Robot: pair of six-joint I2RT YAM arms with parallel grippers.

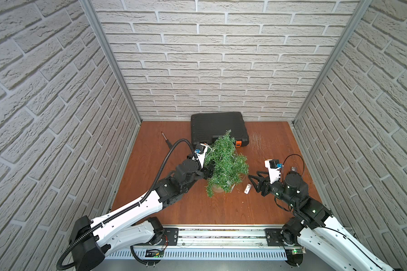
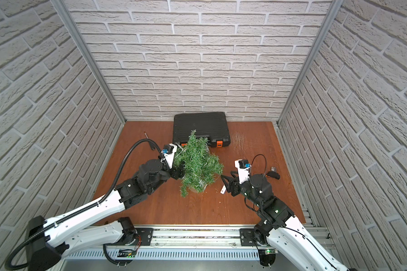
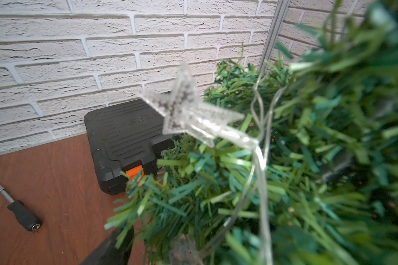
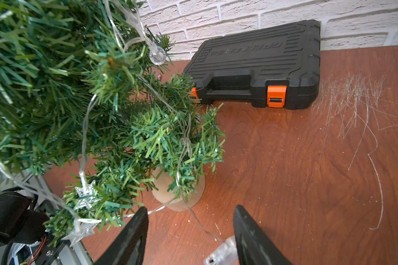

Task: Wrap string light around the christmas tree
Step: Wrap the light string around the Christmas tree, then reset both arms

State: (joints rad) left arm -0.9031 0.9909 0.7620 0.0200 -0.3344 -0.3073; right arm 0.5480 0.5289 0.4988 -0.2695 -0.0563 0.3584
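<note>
Top views are both showing the christmas tree [image 1: 226, 164] standing in its tan pot [image 4: 170, 190] near the middle of the tabletop [image 1: 197, 211]. Its tip is overlapping the front edge of the black case [image 1: 217, 127], which is lying against the back wall.

The string light [image 4: 157, 55] is looping over the branches, with a clear star [image 3: 189, 110] jutting out in the left wrist view. Its wire is running down past the pot to the clear battery box [image 1: 247, 188], which is lying flat on the wood just right of the pot.

The left jaws are pressing into the foliage on the tree's left side. They are standing wide apart with needles between them and clamping nothing visible. The right jaws are hovering open just right of the tree, with the battery box lying beside one of them, not gripped.

A screwdriver handle [image 1: 167, 139] is lying at the upper left of the wood. Bare wood is stretching across the lower part of the frame in front of the tree. A scratched patch [image 1: 260, 139] is lying open right of the case.
</note>
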